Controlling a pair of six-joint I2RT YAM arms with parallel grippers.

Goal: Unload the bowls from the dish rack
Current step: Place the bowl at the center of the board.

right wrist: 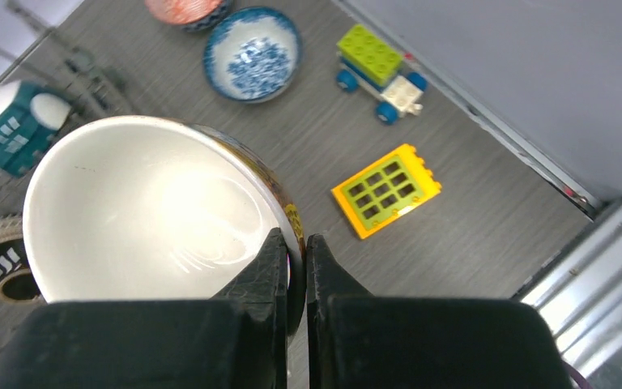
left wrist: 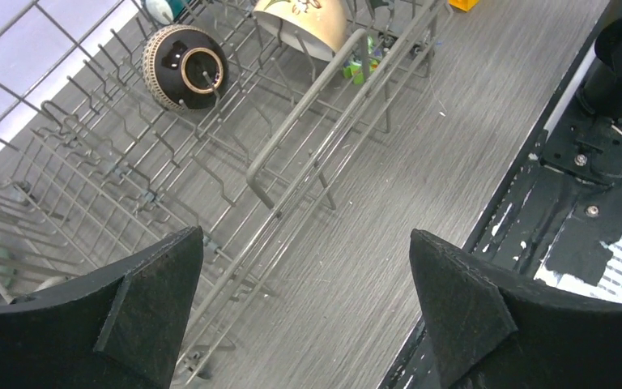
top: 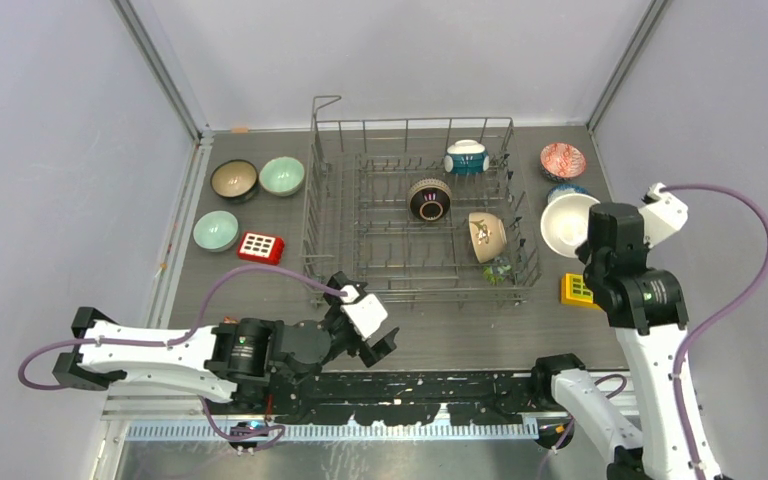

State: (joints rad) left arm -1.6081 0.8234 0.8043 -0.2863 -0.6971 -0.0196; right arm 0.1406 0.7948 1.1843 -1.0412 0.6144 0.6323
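The grey wire dish rack (top: 415,262) stands mid-table and holds a teal-and-white bowl (top: 466,157), a dark brown bowl (top: 430,199) and a cream bowl (top: 487,237). The dark brown bowl (left wrist: 183,66) and cream bowl (left wrist: 304,23) also show in the left wrist view. My right gripper (right wrist: 296,243) is shut on the rim of a white-inside bowl (right wrist: 146,207) (top: 566,222), held above the table right of the rack. A blue-and-white bowl (right wrist: 253,53) and a red patterned bowl (top: 563,160) sit on the table beyond it. My left gripper (left wrist: 306,275) is open and empty over the table by the rack's front edge.
Left of the rack sit a dark bowl (top: 233,179), two pale green bowls (top: 282,175) (top: 216,230) and a red toy block (top: 261,247). A yellow block (right wrist: 386,190) and a green-and-blue toy car (right wrist: 377,69) lie at the right. Small toys lie in the rack's front right corner (top: 498,270).
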